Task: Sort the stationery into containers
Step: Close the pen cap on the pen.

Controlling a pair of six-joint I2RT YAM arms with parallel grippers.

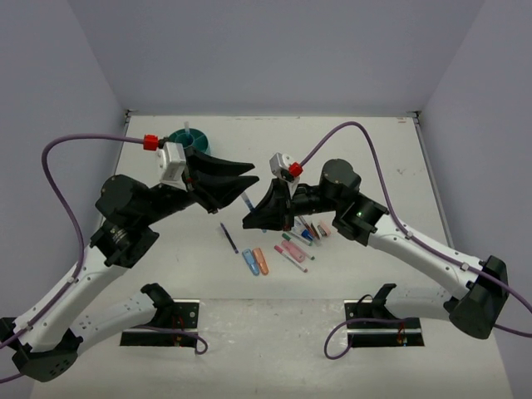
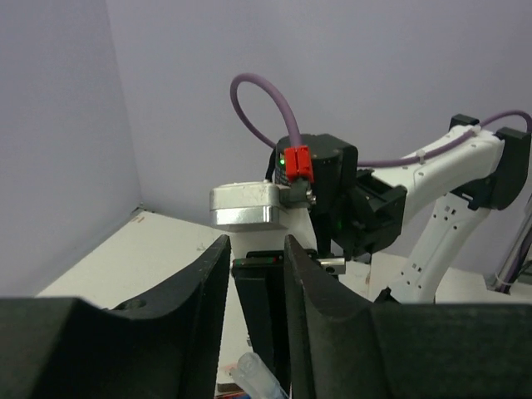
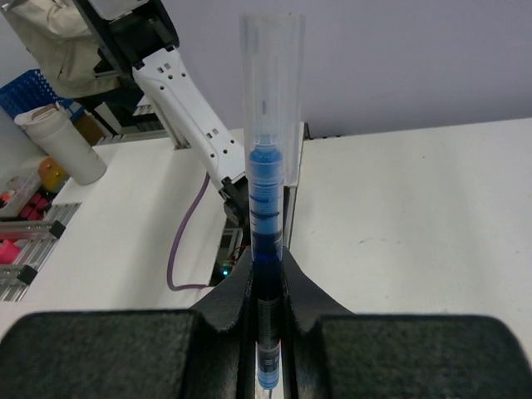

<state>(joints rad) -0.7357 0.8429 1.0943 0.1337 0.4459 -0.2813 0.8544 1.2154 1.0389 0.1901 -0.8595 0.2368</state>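
A blue pen [image 3: 268, 208] is being clamped in the closed jaws of the right gripper [image 3: 266, 307] above the table [image 1: 374, 166], the left gripper [image 2: 256, 249] is being held parted and empty beside it, and the remaining stationery [image 1: 291, 241] is being left loose, well apart from the teal tub [image 1: 189, 137] and the one pen standing in it.

Soft, even light is falling from above onto the white table [image 1: 374, 158]; the arms [image 1: 100, 224] are casting faint, blurred shadows on the table; walls [image 1: 274, 50] behind the table are looking dim lilac; in the right wrist view the black fingers [image 3: 399, 353] are losing detail, underexposed.
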